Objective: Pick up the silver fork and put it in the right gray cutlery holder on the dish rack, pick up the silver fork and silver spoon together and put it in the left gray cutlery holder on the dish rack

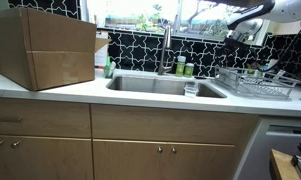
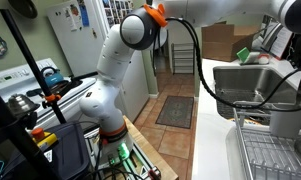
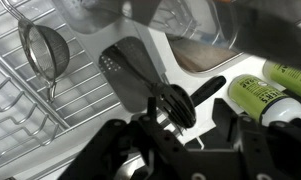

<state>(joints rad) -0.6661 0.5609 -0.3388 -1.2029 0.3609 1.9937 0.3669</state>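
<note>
In the wrist view the heads of a silver fork (image 3: 156,108) and a silver spoon (image 3: 178,104) stick up together toward the camera. They rise out of a gray cutlery holder (image 3: 122,68) with small holes, on the wire dish rack (image 3: 30,110). My gripper (image 3: 180,132) hangs just over them, its dark fingers (image 3: 140,135) on either side of the two heads, with a gap showing at each side. Which holder of the rack this is I cannot tell. In both exterior views the dish rack (image 1: 255,82) (image 2: 275,150) sits beside the sink, and the arm (image 1: 248,18) reaches over it.
A small wire strainer (image 3: 45,50) lies in the rack. Green bottles (image 3: 260,95) and a black handle (image 3: 205,90) lie close to the fingers. A large cardboard box (image 1: 45,48) stands on the counter beyond the sink (image 1: 155,85). A glass (image 1: 191,88) stands at the sink's edge.
</note>
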